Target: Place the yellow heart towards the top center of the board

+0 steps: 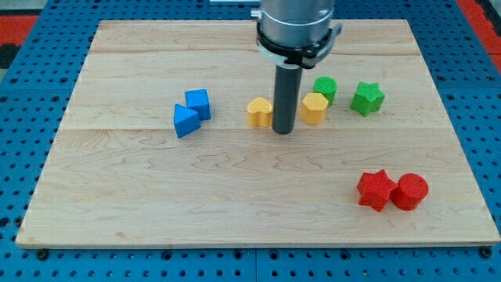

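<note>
The yellow heart (pixel 259 112) lies near the board's middle, a little above centre. My tip (pixel 283 131) stands just to its right, touching or almost touching it. A second yellow block, a hexagon (pixel 314 108), lies right of the rod. The rod hides part of the gap between the two yellow blocks.
A blue cube (pixel 198 103) and a blue triangle (pixel 185 121) sit together at the left. A green cylinder (pixel 325 88) and a green star (pixel 367 98) lie at the right. A red star (pixel 376 189) and a red cylinder (pixel 409 191) sit at the lower right. The wooden board (pixel 117 196) rests on a blue pegboard.
</note>
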Tool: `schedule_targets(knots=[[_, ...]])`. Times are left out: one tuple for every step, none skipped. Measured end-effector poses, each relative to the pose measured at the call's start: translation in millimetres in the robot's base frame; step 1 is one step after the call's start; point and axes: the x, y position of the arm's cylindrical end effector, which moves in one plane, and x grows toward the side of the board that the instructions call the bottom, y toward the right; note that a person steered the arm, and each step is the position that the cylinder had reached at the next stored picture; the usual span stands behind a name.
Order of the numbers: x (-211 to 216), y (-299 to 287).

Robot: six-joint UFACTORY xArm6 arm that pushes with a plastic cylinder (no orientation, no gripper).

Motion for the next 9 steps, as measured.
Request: schedule_targets(knots=[[-20,-9],[-21,-18],[-19,-42],[-44,-51],[-80,-51],[-111,-51],[-144,-55],[-166,-55],[-191,-55]])
